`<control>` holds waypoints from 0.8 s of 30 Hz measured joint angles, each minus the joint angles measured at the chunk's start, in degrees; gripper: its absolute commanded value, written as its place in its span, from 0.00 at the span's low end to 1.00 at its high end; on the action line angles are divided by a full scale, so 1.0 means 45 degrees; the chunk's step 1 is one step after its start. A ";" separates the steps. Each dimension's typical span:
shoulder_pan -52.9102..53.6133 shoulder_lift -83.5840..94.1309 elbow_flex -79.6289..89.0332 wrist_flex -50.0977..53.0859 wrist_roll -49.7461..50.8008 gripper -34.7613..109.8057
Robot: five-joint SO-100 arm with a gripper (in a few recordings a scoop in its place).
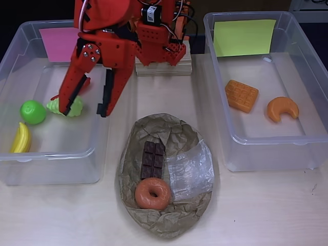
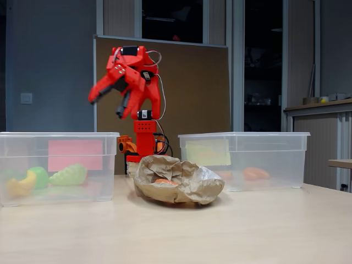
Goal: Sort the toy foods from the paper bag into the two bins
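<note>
Toy foods left to sort lie lower right of the gripper [image 1: 84, 108] in the overhead view. The gripper hangs with its fingers spread and empty over the bin with the pink label [image 1: 15, 51] at left, raised above the rim in the fixed view. Grapes [image 1: 74, 106], apple [image 1: 33, 111] and banana [image 1: 21, 138] lie in that bin. On the paper bag [image 1: 154, 218] at lower centre, the chocolate bar [image 1: 153, 159] lies with its long axis running top to bottom; the donut [image 1: 152, 193] touches its lower end. The waffle [image 1: 241, 95] and croissant [image 1: 282, 108] rest in the bin with the yellow-green label [image 1: 307, 56] at right.
</note>
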 measured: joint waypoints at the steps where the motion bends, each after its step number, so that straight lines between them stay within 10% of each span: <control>1: -0.0273 -0.0508 -0.0332 0.0000 0.0059 0.45; 24: -0.4668 -1.0156 -0.5977 0.0059 0.3145 0.65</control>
